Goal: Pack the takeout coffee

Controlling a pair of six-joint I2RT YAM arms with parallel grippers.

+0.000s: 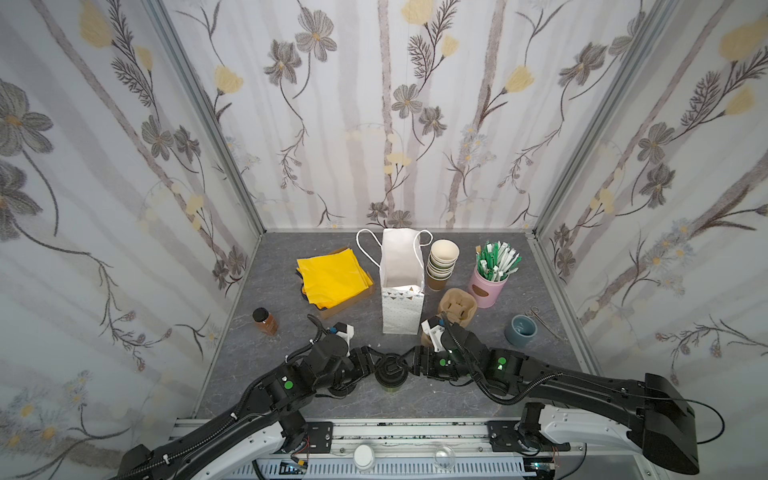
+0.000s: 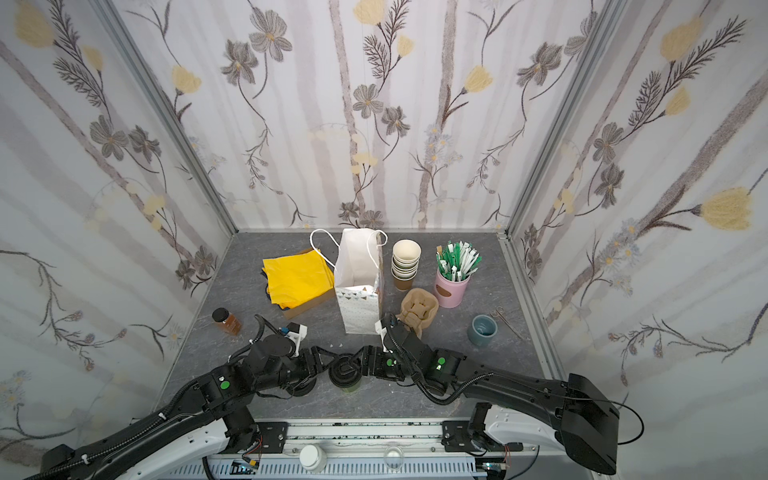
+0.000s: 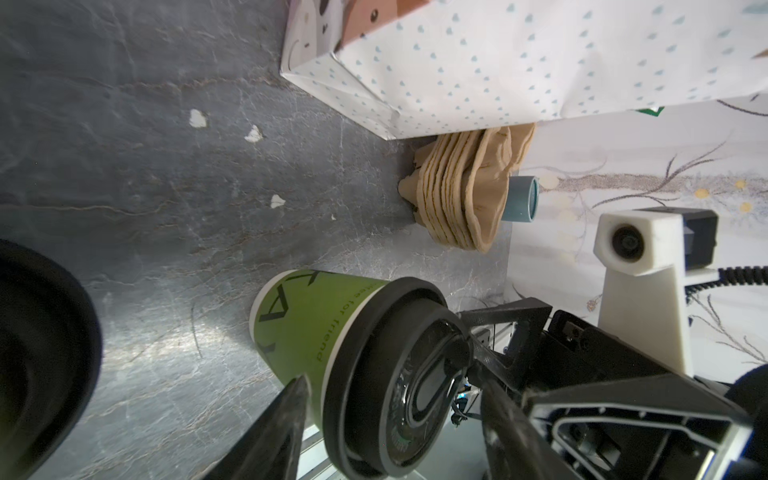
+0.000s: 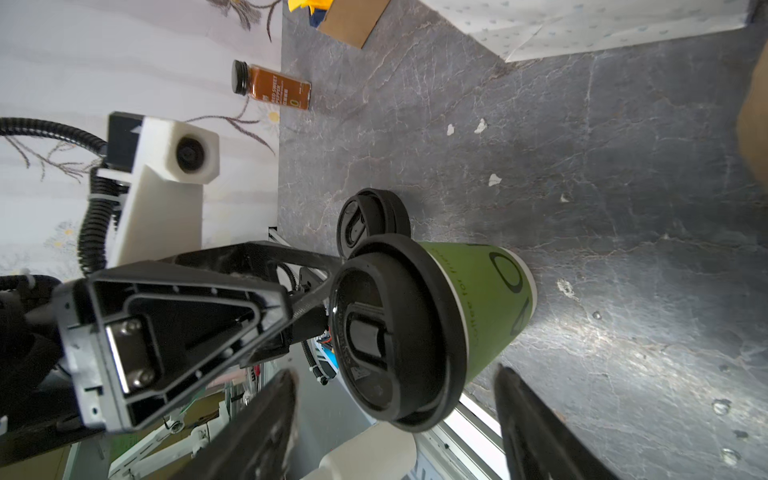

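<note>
You have the bag [image 1: 402, 286] standing open with no cup in it, so the packing itself is left to do. The lidded cup [image 1: 390, 374] stands upright on the counter [image 1: 257, 286] in front of the bag, between your left and right jaws. Both pairs are spread open and not gripping it.

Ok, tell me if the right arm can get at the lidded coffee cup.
Probably yes: the right gripper is open with its jaws either side of the coffee cup, nothing between them.
</note>
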